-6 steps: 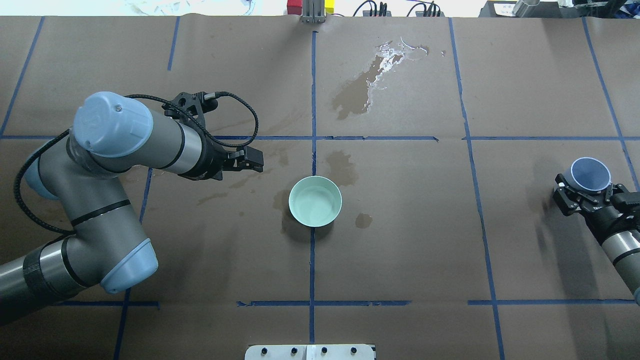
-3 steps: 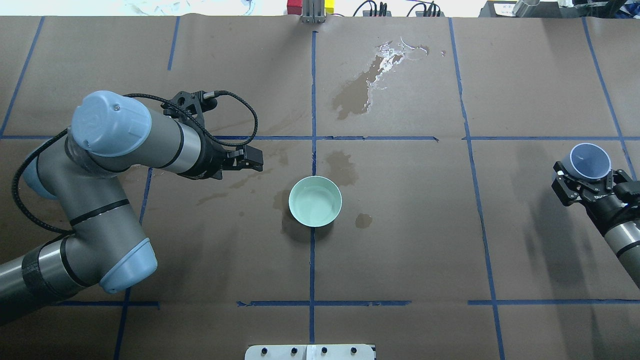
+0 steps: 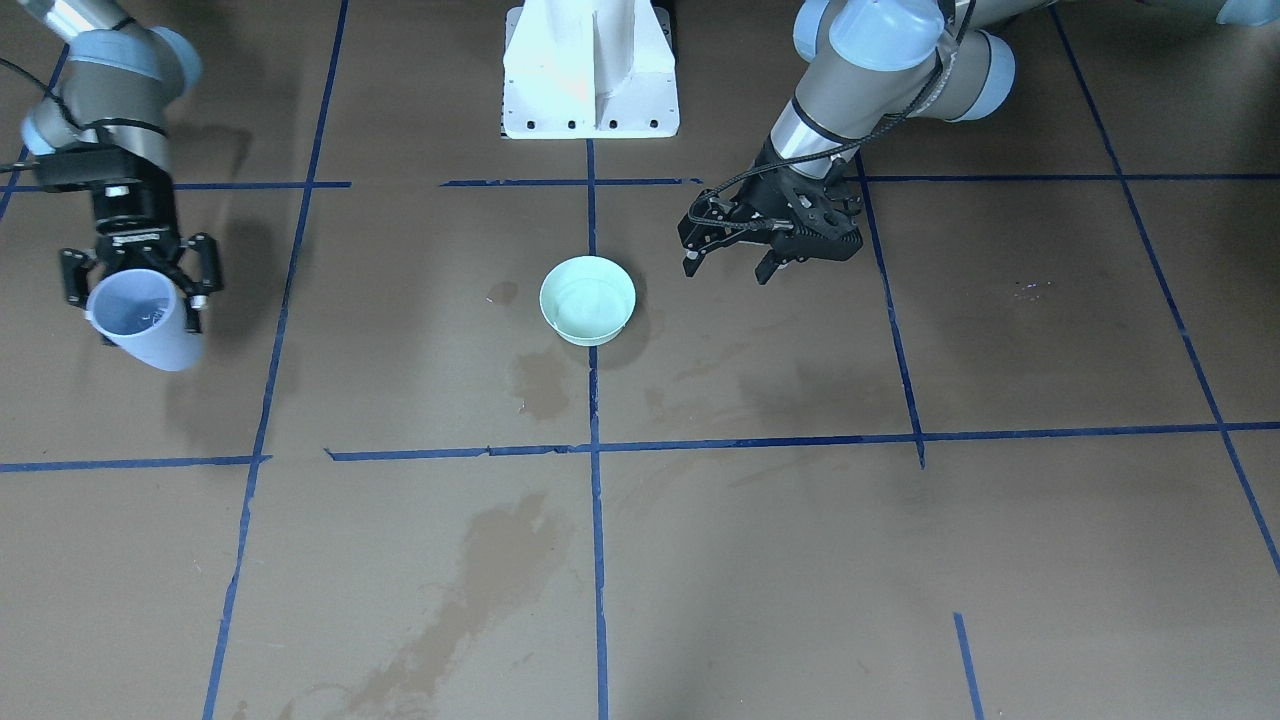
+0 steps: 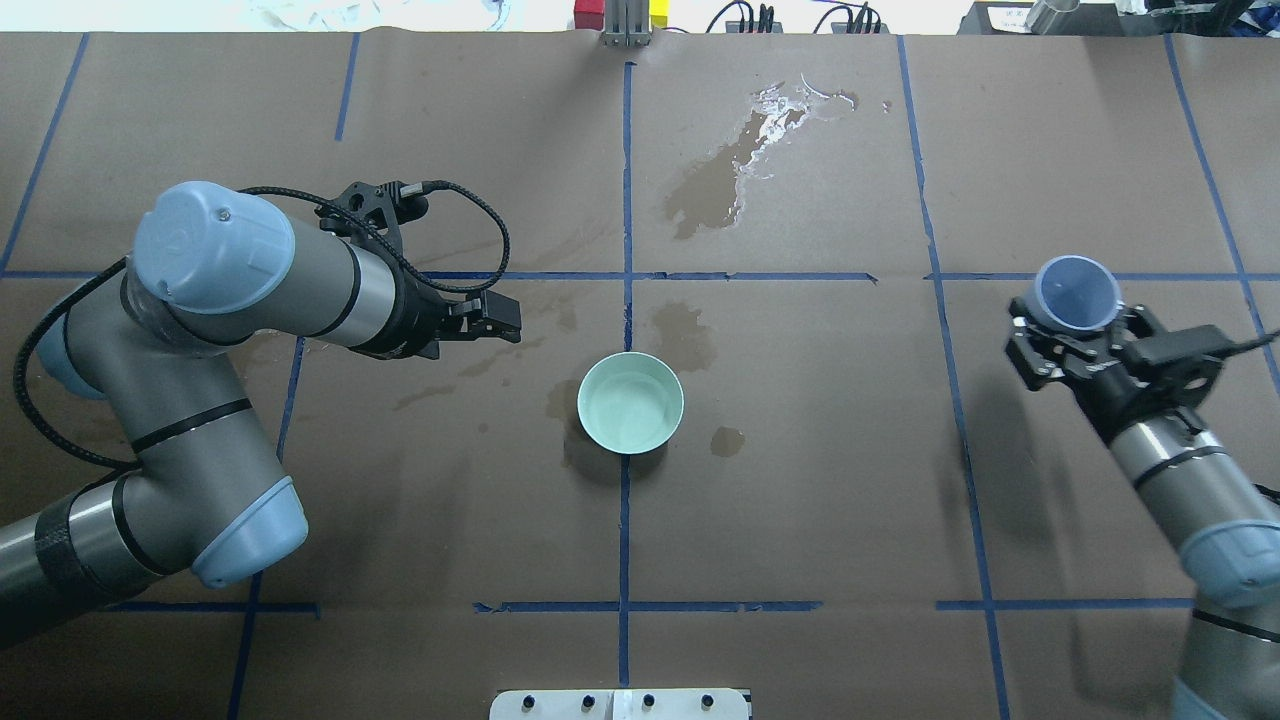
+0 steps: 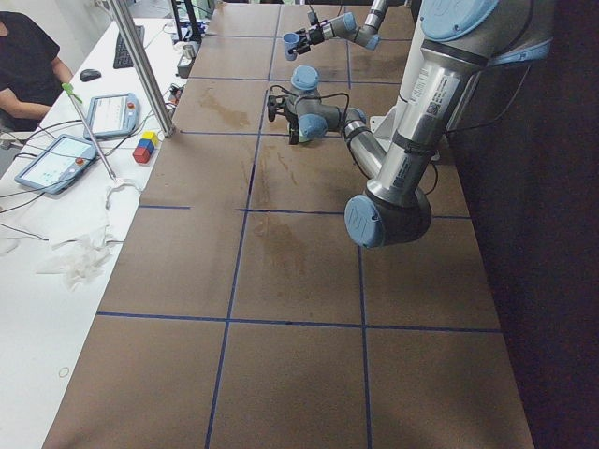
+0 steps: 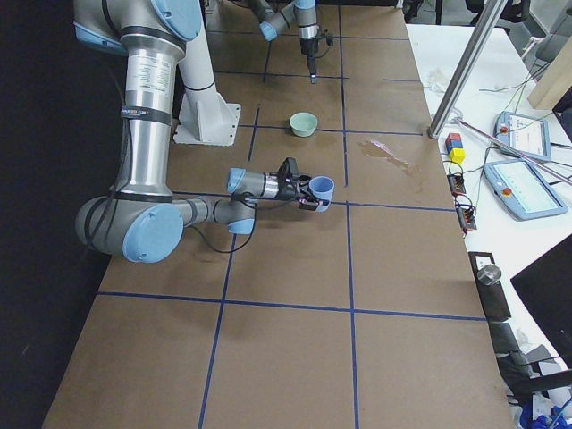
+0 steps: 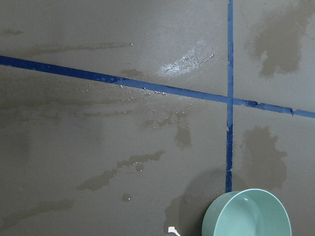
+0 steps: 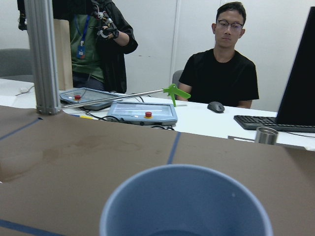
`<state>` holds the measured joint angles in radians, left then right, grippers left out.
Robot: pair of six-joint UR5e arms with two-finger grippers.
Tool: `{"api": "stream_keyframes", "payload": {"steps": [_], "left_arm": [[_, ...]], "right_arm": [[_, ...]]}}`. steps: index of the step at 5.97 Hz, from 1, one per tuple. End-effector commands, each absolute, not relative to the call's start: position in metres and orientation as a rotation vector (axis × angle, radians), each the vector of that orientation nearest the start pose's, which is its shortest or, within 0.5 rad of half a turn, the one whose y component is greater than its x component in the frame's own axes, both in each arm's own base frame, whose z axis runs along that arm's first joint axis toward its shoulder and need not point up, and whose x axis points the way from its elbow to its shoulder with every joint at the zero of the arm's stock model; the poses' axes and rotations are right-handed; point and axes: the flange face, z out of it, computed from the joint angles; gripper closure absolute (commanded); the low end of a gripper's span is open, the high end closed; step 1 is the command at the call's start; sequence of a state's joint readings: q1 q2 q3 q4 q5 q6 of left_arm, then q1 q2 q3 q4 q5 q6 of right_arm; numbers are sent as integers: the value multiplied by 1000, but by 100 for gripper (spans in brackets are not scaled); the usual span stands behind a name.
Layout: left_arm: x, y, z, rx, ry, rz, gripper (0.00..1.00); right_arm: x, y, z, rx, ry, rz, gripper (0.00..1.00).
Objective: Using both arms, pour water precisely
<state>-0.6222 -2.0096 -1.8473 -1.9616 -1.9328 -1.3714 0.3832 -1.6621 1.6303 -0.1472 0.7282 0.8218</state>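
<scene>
With the right gripper [image 4: 1078, 325] clamping the pale blue plastic cup [image 4: 1076, 293] and the left gripper [image 3: 728, 268] open, I carry it level toward the mint-green round bowl [image 4: 630, 402].

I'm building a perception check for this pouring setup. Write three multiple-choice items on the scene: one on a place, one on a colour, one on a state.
1. Where does the mint bowl stand?
A. in a gripper
B. on a blue tape line near the table's middle
C. at the table's far edge

2. What colour is the cup in the right gripper?
A. red
B. yellow
C. pale blue

3. How is the left gripper?
A. open, holding nothing
B. shut on the bowl
C. shut on the cup

Key:
1 B: in the overhead view the tape line runs under the bowl.
2 C: the cup's wall and inside are pale blue.
3 A: its fingers stand apart beside the bowl with nothing between them.
</scene>
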Motion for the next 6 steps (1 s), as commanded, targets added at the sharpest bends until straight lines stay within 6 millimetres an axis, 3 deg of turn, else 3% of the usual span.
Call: {"api": "stream_keyframes", "payload": {"steps": [1, 2, 3, 4, 6], "left_arm": [[431, -431, 246, 139, 1129, -179, 0], [429, -432, 254, 135, 1117, -185, 0], [429, -432, 256, 133, 1114, -186, 0], [429, -434, 256, 136, 1112, -188, 0], [427, -437, 257, 136, 1109, -192, 0]], "right_arm": [[-409, -367, 428, 1286, -753, 254, 81], [-452, -366, 378, 1286, -760, 225, 81], [-476, -367, 342, 1283, -742, 209, 80], [-498, -367, 321, 1280, -644, 180, 79], [-522, -339, 315, 1349, -427, 54, 79]]}}
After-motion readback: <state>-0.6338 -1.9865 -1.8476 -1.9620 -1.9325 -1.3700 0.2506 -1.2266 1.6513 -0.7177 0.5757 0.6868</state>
